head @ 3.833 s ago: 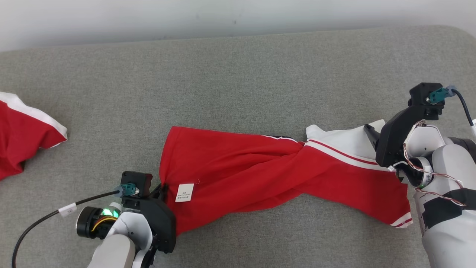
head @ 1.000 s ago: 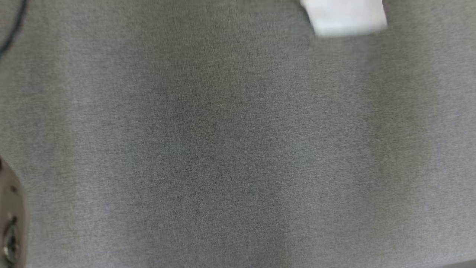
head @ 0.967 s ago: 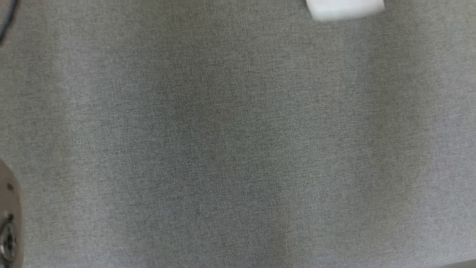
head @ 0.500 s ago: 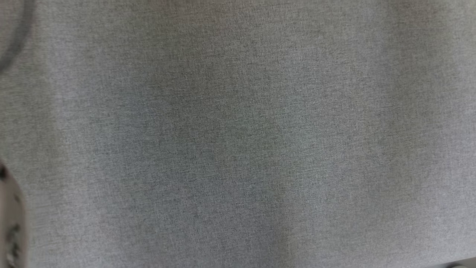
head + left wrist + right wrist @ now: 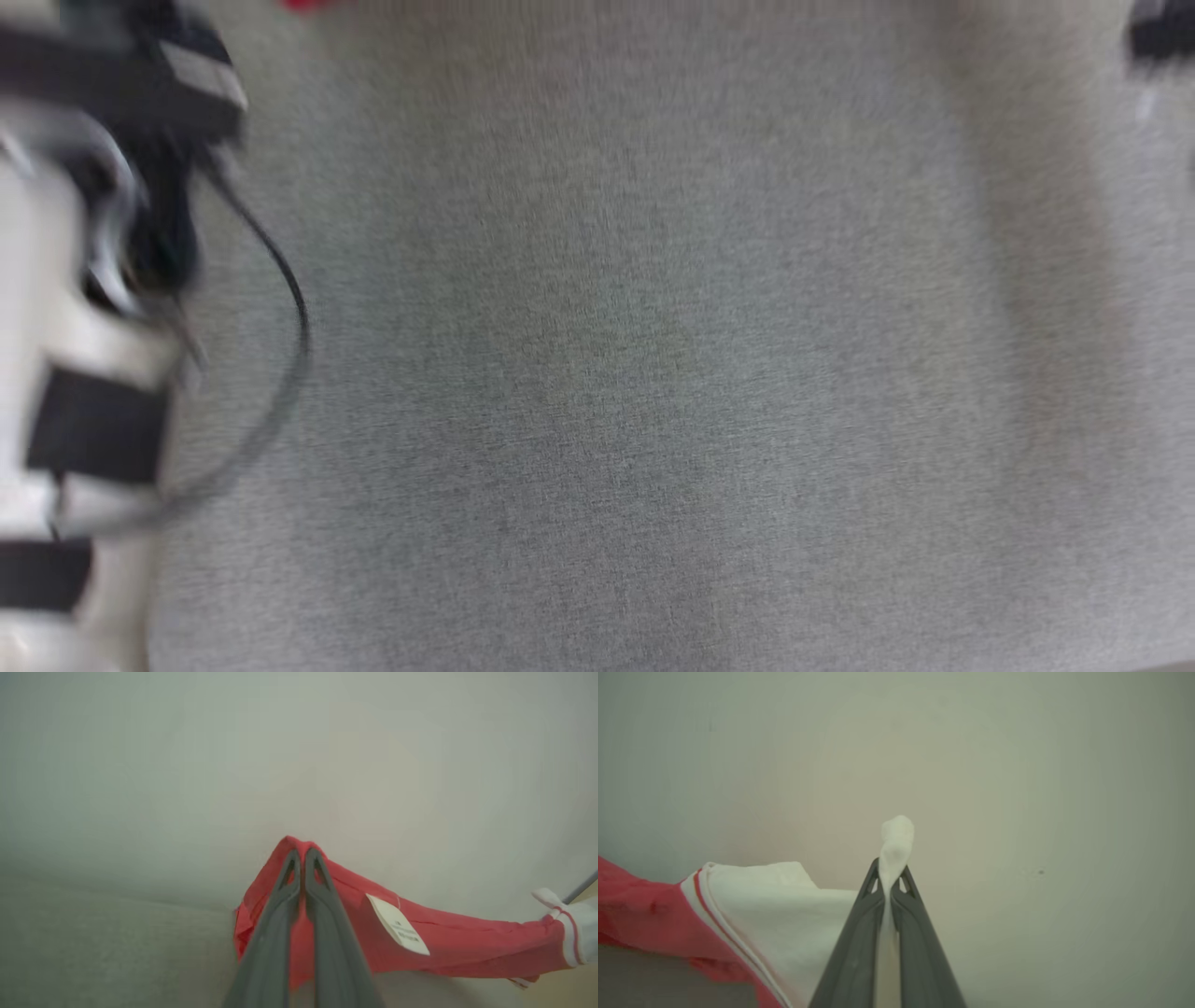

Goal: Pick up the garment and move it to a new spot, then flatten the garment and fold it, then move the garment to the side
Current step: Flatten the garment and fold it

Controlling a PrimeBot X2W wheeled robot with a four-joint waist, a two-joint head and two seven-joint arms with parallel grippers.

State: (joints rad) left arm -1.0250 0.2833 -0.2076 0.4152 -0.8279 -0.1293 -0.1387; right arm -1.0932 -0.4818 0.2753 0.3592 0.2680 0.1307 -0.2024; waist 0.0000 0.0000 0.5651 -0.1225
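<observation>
Garment (image 5: 467, 942) spans from left hand (image 5: 302, 853) to right hand (image 5: 891, 870) (each clamped on its cloth).

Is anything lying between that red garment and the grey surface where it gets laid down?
Nothing visible does. The left fingers pinch the red end of the garment, the right fingers its white end, and the grey surface looks bare in the blurred head view.
</observation>
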